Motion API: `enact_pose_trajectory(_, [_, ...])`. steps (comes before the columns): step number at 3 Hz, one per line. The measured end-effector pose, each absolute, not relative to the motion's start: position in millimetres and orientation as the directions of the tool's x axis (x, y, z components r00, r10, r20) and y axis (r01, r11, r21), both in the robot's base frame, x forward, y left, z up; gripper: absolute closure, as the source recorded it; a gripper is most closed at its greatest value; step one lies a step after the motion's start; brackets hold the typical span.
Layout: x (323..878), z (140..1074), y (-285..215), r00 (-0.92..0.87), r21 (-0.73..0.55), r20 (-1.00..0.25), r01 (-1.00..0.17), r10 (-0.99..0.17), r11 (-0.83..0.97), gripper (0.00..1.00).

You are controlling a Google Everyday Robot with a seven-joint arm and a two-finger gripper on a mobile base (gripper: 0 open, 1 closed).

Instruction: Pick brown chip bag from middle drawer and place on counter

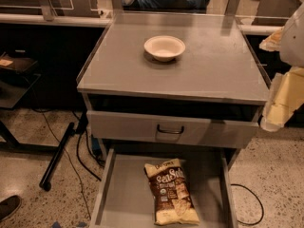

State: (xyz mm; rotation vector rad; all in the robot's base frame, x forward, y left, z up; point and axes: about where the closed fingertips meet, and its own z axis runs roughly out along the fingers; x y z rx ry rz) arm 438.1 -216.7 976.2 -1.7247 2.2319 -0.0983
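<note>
Leftmost, the toe of a dark shoe point(7, 207) shows on the speckled floor point(28, 137) at the near left corner. A black bar point(58, 155) lies slanted on the floor just left of the cabinet, with black cables point(78, 146) looping beside it. The counter point(118, 65) fills the middle of the view, and a white bowl point(164, 47) stands upright on it toward the far side, about midway across. Under the counter, the top drawer's front point(123, 125) with its dark handle point(170, 129) stands slightly out. Below that, the middle drawer point(123, 189) is pulled well out toward the near side. The bag point(171, 191) lies flat on the drawer floor, a little right of centre, label up, its long side running far to near, apart from both side walls. Right of the drawer another cable point(260, 204) curves over the floor. At the right edge, beside the counter's near right corner, the pale yellow end effector point(278, 106) hangs below a white arm point(294, 32); it is open. It is well apart from the bag.
</note>
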Motion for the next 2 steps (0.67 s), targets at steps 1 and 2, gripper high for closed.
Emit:
enact_pose_trajectory(1, [438,976,-217,-0.222,-0.245,-0.207,-0.931,-0.953,0.270,0.00])
enact_pose_trajectory(2, [436,957,-217,-0.311,-0.213,-0.199,-0.912,-0.930,0.350,0.00])
